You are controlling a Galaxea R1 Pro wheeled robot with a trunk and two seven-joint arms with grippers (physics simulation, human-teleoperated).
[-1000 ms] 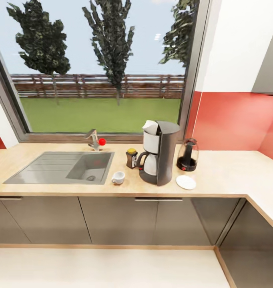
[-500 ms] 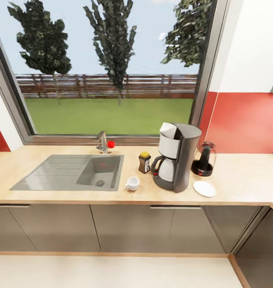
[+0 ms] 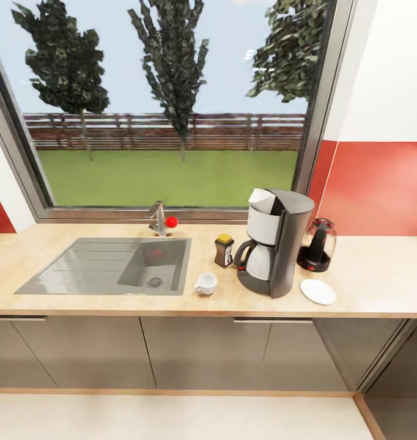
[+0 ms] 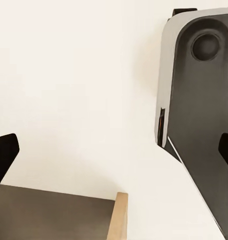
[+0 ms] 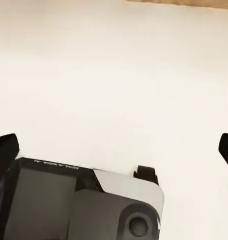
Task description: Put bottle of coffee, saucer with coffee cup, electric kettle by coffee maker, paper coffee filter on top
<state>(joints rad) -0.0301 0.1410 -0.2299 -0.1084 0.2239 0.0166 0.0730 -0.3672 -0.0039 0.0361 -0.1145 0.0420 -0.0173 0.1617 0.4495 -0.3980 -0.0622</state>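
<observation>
Both arms hang low over the pale floor. The left gripper (image 4: 114, 155) has its two dark fingertips far apart at the edges of its wrist view, with nothing between them; the right gripper (image 5: 114, 150) is spread in the same way and also holds nothing.

Farther ahead, on the countertop (image 3: 367, 281), the saucer (image 3: 318, 291) lies closest to the front edge, at the right of the coffee maker (image 3: 276, 241). It is thin and flat, probably hard to pinch, so I would take it by its rim.

The coffee cup (image 3: 205, 283) stands on the bare wood between the sink (image 3: 110, 266) and the coffee maker, not yet on the saucer. It looks light, stiff and breakable; the best hold seems to be across its rim or body, because the handle is very small.

Behind it, the bottle of coffee (image 3: 224, 250) stands just beside the machine. The kettle (image 3: 318, 245) stands behind the saucer; being glass with liquid, it is likely heavy and should be taken by its black handle.
</observation>
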